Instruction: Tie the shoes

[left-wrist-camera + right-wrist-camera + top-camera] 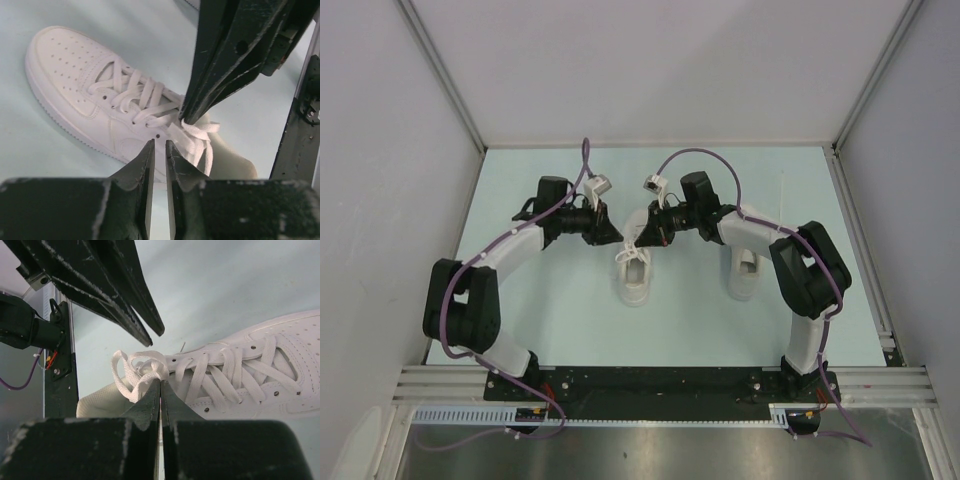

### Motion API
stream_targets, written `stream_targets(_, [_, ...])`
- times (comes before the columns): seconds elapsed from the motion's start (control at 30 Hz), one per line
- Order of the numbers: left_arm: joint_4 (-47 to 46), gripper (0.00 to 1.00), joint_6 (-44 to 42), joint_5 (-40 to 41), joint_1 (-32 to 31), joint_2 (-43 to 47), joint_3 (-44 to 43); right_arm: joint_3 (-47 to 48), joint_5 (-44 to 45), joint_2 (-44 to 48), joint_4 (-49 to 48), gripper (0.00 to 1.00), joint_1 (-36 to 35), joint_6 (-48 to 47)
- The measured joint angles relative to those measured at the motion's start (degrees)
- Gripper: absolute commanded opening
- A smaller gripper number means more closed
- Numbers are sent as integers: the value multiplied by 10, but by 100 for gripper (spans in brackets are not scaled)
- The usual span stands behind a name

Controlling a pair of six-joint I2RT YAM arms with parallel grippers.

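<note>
Centre shoe (636,278): lies flat on its sole in the middle of the table (560,330), toe toward the far wall, ankle opening toward the arms' bases; white all over, laced across the tongue.
Second shoe (744,275): sits to the right of the centre shoe, apart from it and roughly parallel, partly under the right arm (760,232).
Bunched lace (137,369): gathers in loose loops at the top of the lacing, by the ankle opening of the centre shoe; in the left wrist view, flat white ends hang over the shoe's side.
Right gripper (160,384): fingers pressed together with no gap, pinching the bunched lace at their tips; reaches in from the right, low over the shoe's collar.
Left gripper (159,146): jaws parted by a narrow slit with bare table showing through it, nothing between the fingers; hangs just beside the bunched lace.
Spacing of the two: nearly tip to tip in the top view, both over the centre shoe, one from each side.
Cables (585,165): purple, looping from each wrist back along the arms.
</note>
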State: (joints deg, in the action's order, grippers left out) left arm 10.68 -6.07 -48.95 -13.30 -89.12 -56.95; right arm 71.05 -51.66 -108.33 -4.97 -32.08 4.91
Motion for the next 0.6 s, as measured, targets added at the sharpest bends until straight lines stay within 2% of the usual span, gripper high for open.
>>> stream_targets(0.33, [11, 11, -5, -30, -22, -11, -14, 0, -8, 0, 0, 0, -2, -1])
stream_targets(0.6, [41, 10, -15, -38, -26, -23, -22, 0, -14, 0, 2, 0, -5, -14])
